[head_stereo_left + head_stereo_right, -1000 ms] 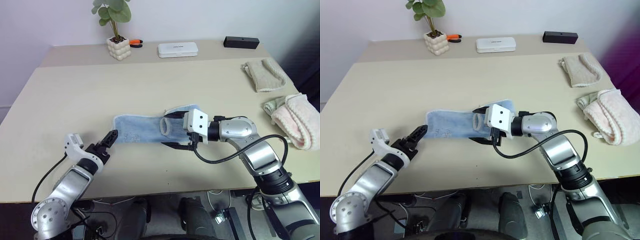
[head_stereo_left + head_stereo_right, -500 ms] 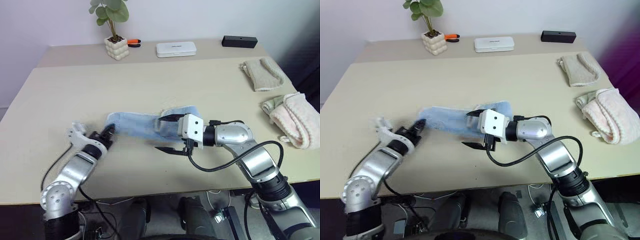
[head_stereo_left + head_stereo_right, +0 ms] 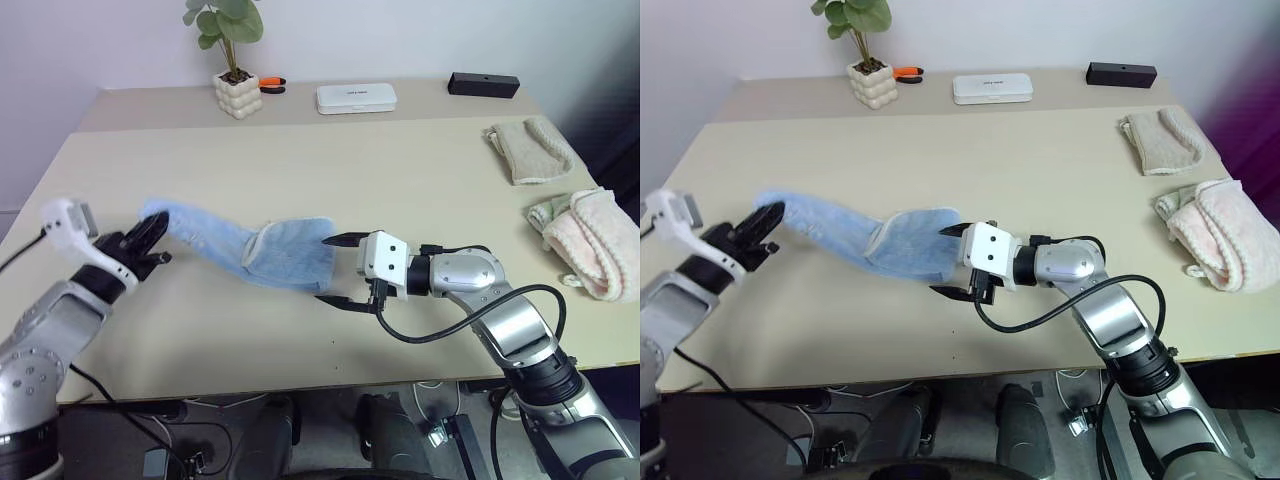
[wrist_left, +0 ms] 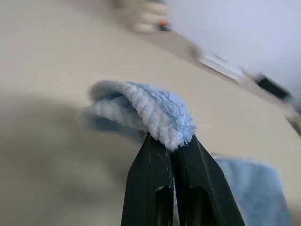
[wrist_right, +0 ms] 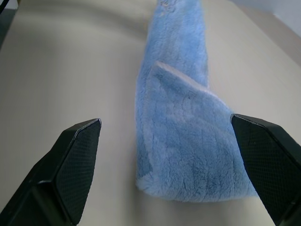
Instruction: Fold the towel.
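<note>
At the left, the left gripper (image 3: 150, 233) is raised off the counter (image 3: 330, 165) with its two black fingers (image 4: 153, 188) clenched on one end of the towel (image 3: 270, 252). In the left wrist view the pinched end bunches into a soft, rounded fold above the fingertips. From that grip the light blue cloth sags down and to the right in a narrow, half-twisted band, and its wider right end lies flat on the near middle of the counter.

The sag suggests how it handles: light, limp, with no stiffness of its own, so any unsupported part will droop and twist. The fluffy pile probably gives good friction against the fingers, and nothing about it is fragile. A single grip leaves the rest hanging — a clean fold likely needs a second hold on the free right end, at a corner or along the edge, where the cloth is thin enough to pinch.

Just to the right of that end, the right gripper (image 3: 336, 270) hovers low with its fingers spread wide, grasping nothing — the towel's end lies just ahead of them, untouched.
</note>
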You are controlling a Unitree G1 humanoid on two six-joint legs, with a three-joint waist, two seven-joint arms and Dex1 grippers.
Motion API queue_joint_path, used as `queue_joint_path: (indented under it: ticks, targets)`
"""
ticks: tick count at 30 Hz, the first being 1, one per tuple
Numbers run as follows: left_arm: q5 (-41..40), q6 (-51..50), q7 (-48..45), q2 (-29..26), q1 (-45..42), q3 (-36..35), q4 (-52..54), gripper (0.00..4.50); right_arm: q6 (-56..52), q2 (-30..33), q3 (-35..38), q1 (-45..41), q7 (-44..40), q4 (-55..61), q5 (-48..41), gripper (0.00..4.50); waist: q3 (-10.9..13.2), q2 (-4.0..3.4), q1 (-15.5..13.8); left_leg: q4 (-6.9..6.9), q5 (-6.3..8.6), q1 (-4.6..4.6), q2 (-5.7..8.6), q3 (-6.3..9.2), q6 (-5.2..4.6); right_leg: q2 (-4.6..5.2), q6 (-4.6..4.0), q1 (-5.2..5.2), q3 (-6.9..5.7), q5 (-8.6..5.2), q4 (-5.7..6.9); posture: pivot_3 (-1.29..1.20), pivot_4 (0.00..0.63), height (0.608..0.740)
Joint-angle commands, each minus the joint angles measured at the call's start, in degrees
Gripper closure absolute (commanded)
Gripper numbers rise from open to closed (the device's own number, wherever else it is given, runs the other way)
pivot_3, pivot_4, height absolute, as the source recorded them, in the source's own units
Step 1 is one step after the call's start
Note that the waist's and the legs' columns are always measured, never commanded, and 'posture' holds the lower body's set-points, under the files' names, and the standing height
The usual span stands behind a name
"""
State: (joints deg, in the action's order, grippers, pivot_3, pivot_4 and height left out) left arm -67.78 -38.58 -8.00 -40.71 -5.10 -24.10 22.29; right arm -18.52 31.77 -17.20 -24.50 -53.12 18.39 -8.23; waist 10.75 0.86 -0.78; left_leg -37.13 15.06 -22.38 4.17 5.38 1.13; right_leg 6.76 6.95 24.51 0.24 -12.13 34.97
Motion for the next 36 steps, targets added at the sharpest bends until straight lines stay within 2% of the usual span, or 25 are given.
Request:
queue_joint_path:
  ticks: [1, 5, 9, 14, 17, 22, 23, 27, 28, 29, 32, 33, 35, 36]
  targets:
    - [4.81, -1.56, -10.82, -3.23, -4.21, 9.57, 6.45, 4.43, 1.16, 0.23, 1.03, 0.31, 0.64, 0.23, 0.35, 0.0, 0.0, 0.0, 0.17, 0.01, 0.0, 0.0, -0.01, -0.04, 0.0, 0.01, 0.0, 0.0, 0.03, 0.0, -0.01, 0.0, 0.15, 0.74]
    - [13.59, -1.18, -20.19, -5.39, -7.45, 20.49, 6.82, 4.43, 1.43, 0.5, 1.65, 0.66, 1.22, -0.25, 0.86, 0.0, 0.01, -0.02, 0.81, 0.09, 0.02, 0.04, -0.02, -0.22, -0.03, -0.03, 0.05, 0.09, 0.16, 0.02, 0.0, 0.0, 0.15, 0.74]
    - [26.17, 1.63, -25.3, -4.48, -10.85, 31.45, 1.97, 4.43, 1.35, 1.5, 2.78, 1.91, 2.09, 0.35, 1.21, 0.0, 0.02, -0.02, 1.34, 0.13, 0.02, 0.03, -0.03, -0.21, -0.03, -0.08, 0.04, 0.12, 0.15, 0.02, 0.01, 0.0, 0.15, 0.74]
    - [31.58, 3.5, -27.03, 0.27, -12.82, 33.55, -2.86, 4.43, 0.91, 2.57, 3.66, 4.27, 2.82, 1.93, 1.4, 0.0, 0.05, 0.01, 1.36, 0.13, 0.03, 0.01, -0.06, -0.19, -0.05, -0.05, 0.09, 0.13, 0.15, 0.04, 0.0, 0.0, 0.15, 0.74]
    - [29.89, 2.64, -28.33, 3.12, -11.68, 31.52, -2.8, 3.54, 0.57, 3.02, 3.92, 5.42, 3.46, 2.77, 1.58, 0.0, 0.06, 0.03, 1.36, 0.11, 0.03, 0.0, -0.08, -0.16, -0.06, -0.02, 0.22, 0.13, 0.15, 0.11, 0.0, 0.0, 0.15, 0.74]
    - [21.81, -1.96, -28.17, 5.57, -10.34, 24.03, 0.27, 0.99, 0.32, 3.54, 4.14, 5.8, 3.74, 3.41, 1.26, 0.0, 0.07, 0.03, 1.46, 0.09, 0.03, 0.0, -0.12, 0.02, -0.06, -0.02, 0.23, 0.13, 0.15, 0.11, 0.01, 0.0, 0.15, 0.74]
    - [18.59, -3.58, -27.65, 5.45, -9.93, 21.02, 0.95, 0.62, 0.34, 3.67, 4.39, 5.59, 3.8, 3.22, 1.26, 0.0, 0.07, 0.03, 1.44, 0.09, 0.03, 0.0, -0.13, 0.05, -0.06, -0.01, 0.24, 0.14, 0.15, 0.11, 0.02, 0.0, 0.15, 0.74]
    - [6.64, -6.66, -24.65, 4.72, -8.26, 7.52, 2.17, 0.62, -1.57, 3.32, 7.31, 4.21, 4.01, 2.54, -1.42, 0.0, 0.07, 0.02, 1.47, 0.08, 0.03, 0.01, -0.13, 0.08, -0.06, 0.0, 0.25, 0.14, 0.16, 0.11, 0.03, 0.0, 0.15, 0.74]
    - [4.82, -7.02, -23.27, 4.64, -8.22, 4.94, 1.69, 0.57, -2.83, 3.03, 8.44, 3.95, 4.11, 2.65, -2.83, 0.24, 0.07, 0.03, 1.42, 0.08, 0.03, 0.0, -0.14, 0.12, -0.05, 0.0, 0.25, 0.14, 0.15, 0.11, 0.04, 0.0, 0.15, 0.74]
    - [4.91, -6.61, -22.09, 4.31, -8.1, 2.82, 1.17, 0.87, -4.1, 2.72, 9.56, 3.41, 4.03, 2.89, -4.47, 0.53, 0.07, 0.03, 1.41, 0.07, 0.03, 0.0, -0.14, 0.15, -0.05, 0.0, 0.25, 0.14, 0.15, 0.11, 0.05, 0.0, 0.15, 0.74]
    - [9.96, -4.8, -20.93, 2.75, -7.29, 1.82, 1.52, 1.8, -7.43, 0.47, 11.5, 0.62, 5.44, 3.12, -7.87, 1.77, 0.07, 0.03, 1.37, 0.05, 0.03, 0.01, -0.11, 0.15, -0.05, 0.0, 0.25, 0.1, 0.15, 0.11, 0.05, 0.0, 0.15, 0.74]
    - [13.06, -4.18, -20.69, 2.05, -6.84, 3.63, 1.92, 2.42, -8.94, -1.25, 11.59, -0.94, 6.54, 2.83, -8.9, 2.39, 0.07, 0.03, 1.4, 0.05, 0.03, 0.01, -0.09, 0.14, -0.05, 0.0, 0.24, 0.09, 0.15, 0.11, 0.04, 0.0, 0.15, 0.74]
    - [19.12, -2.9, -20.07, 1.6, -6.37, 8.67, 2.27, 3.37, -10.82, -5.05, 10.59, -4.05, 8.97, 1.62, -9.46, 3.36, 0.07, 0.02, 1.41, 0.06, 0.03, 0.03, -0.07, 0.11, -0.05, -0.01, 0.24, 0.09, 0.16, 0.11, 0.05, 0.0, 0.15, 0.74]
    - [21.16, -2.24, -19.82, 2.13, -6.47, 10.72, 2.12, 3.44, -11.59, -6.85, 9.99, -5.38, 10.3, 0.69, -9.25, 3.92, 0.06, 0.02, 1.39, 0.06, 0.02, 0.03, -0.06, 0.11, -0.05, -0.01, 0.24, 0.1, 0.15, 0.11, 0.06, 0.0, 0.15, 0.74]
